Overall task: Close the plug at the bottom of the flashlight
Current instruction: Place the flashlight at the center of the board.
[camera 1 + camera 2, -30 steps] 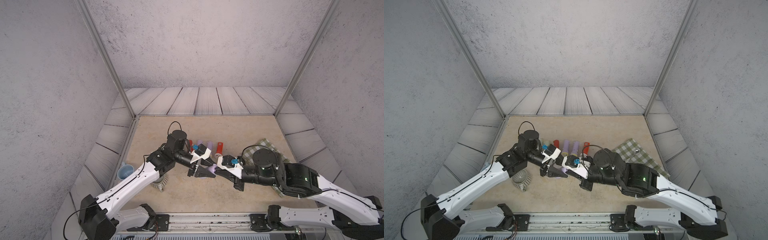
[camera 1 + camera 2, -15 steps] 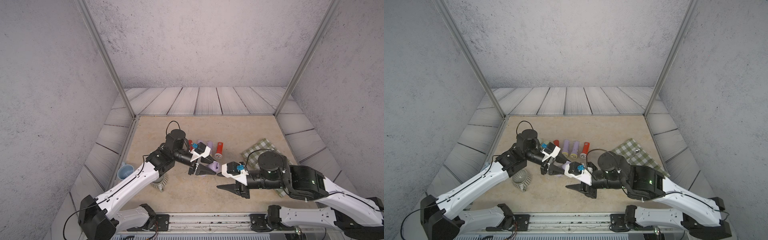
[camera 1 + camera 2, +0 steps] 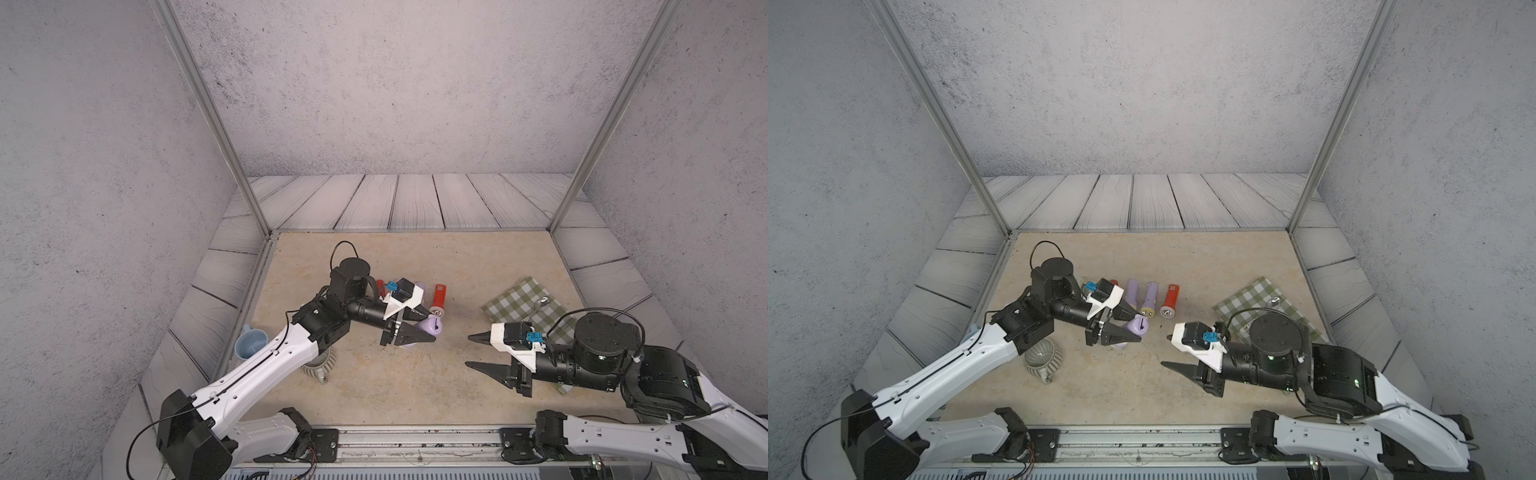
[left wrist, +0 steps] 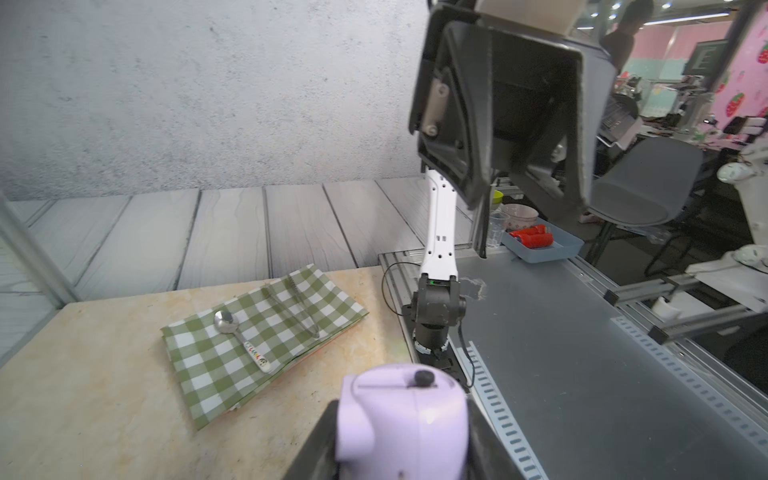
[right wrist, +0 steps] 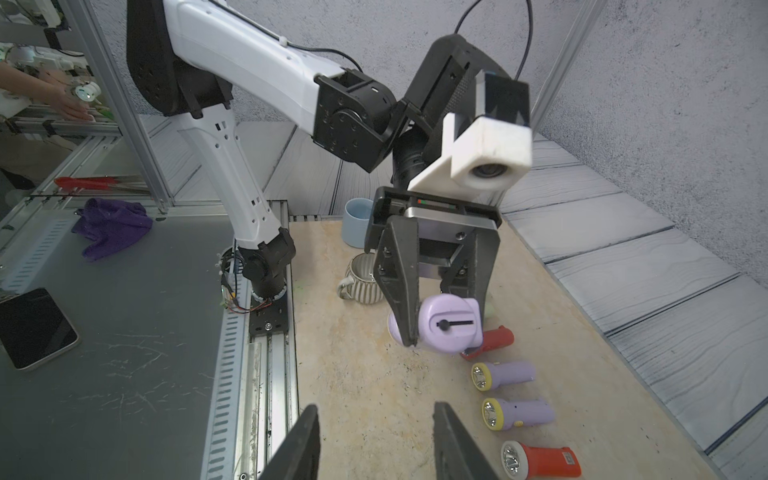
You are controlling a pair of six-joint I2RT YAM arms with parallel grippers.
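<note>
"plug (image 5: pixel 455 323) shut yet?"
"looks so: it lies flush in the base of the lilac flashlight (image 5: pixel 467 338), which my left gripper (image 3: pixel 432 326) clamps above the tabletop's (image 3: pixel 374 395) middle. my right gripper (image 3: pixel 468 350), jaws apart and empty, hangs nearer the right edge. only setting down seems left."

A spoon (image 4: pixel 243 341) lies on the checked cloth (image 4: pixel 199 374).

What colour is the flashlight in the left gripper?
The flashlight is lilac; the right wrist view shows it best.
</note>
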